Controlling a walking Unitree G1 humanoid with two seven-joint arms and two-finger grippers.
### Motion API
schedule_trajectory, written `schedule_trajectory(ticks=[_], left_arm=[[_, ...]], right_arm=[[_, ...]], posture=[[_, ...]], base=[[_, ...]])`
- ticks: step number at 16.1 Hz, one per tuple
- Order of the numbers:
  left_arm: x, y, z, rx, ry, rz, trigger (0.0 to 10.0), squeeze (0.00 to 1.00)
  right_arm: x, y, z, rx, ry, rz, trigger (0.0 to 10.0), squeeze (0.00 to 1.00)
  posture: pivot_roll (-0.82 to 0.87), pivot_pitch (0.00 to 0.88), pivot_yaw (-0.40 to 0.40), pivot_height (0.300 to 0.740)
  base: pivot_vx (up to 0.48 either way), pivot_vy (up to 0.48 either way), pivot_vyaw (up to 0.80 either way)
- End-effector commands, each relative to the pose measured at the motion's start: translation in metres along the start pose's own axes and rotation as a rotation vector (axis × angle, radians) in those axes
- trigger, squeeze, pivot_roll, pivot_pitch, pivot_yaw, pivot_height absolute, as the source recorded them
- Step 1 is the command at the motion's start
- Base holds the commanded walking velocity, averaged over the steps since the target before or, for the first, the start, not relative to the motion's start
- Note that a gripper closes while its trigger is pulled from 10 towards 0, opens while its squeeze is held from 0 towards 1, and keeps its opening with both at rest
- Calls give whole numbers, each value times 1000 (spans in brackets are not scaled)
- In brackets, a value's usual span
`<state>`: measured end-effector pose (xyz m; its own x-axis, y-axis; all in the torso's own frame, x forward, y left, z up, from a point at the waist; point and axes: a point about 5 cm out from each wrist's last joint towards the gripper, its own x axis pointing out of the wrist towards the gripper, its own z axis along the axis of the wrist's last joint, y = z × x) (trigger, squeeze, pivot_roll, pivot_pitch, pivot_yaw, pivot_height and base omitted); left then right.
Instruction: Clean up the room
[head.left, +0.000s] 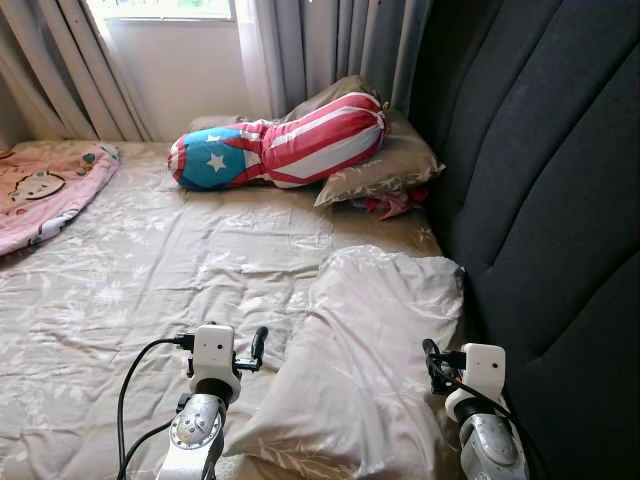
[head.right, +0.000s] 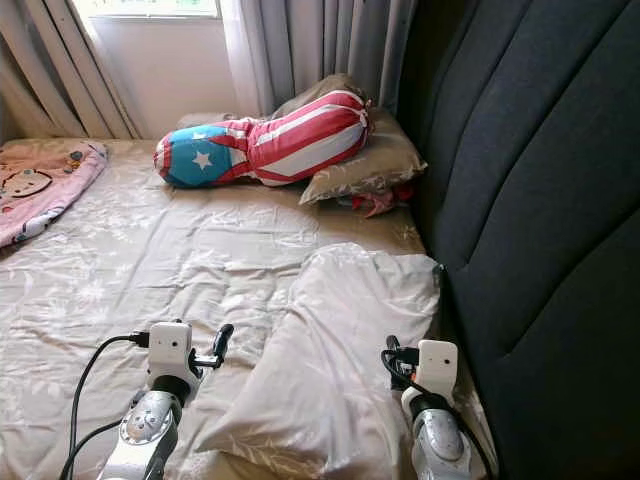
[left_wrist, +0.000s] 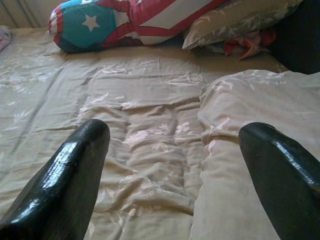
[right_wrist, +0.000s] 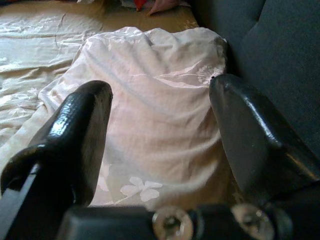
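Observation:
A cream flowered pillow (head.left: 370, 340) lies crumpled on the bed, against the dark headboard (head.left: 560, 200). My left gripper (left_wrist: 175, 145) hovers open over the sheet, just left of the pillow's near end. My right gripper (right_wrist: 160, 100) is open too, high over the pillow's right side beside the headboard, holding nothing. At the far end, a red, white and blue bolster with stars (head.left: 280, 150) rests on a tan pillow (head.left: 385, 165). A red cloth (head.left: 395, 205) pokes out from under that tan pillow.
The wrinkled beige sheet (head.left: 180, 260) covers the mattress. A pink cartoon blanket (head.left: 40, 195) lies at the far left edge. Grey curtains (head.left: 320, 45) and a window wall close off the far side. The headboard walls in the whole right side.

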<state>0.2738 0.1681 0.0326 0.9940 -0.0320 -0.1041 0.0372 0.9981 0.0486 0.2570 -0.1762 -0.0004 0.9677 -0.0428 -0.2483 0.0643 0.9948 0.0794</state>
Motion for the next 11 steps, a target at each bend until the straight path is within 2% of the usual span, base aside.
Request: schedule_trajectory(ticks=[1, 3, 5, 11], left_arm=[[0, 1, 1, 10, 5, -4, 10000, 0], [0, 1, 1, 10, 6, -6, 10000, 0], [0, 0, 1, 13, 8, -7, 10000, 0], [0, 2, 3, 18, 4, -11, 10000, 0]], right_arm=[[1, 0, -1, -6, 22, -5, 10000, 0], [2, 3, -4, -1, 53, 12, 10000, 0], [1, 4, -1, 1, 10, 3, 10000, 0], [7, 0, -3, -30, 67, -32, 10000, 0]], posture=[[-106, 0, -39, 687], [-106, 0, -38, 677], [-104, 0, -37, 662], [-96, 0, -28, 662]], base=[[0, 0, 0], [0, 0, 0], [0, 0, 0], [0, 0, 0]])
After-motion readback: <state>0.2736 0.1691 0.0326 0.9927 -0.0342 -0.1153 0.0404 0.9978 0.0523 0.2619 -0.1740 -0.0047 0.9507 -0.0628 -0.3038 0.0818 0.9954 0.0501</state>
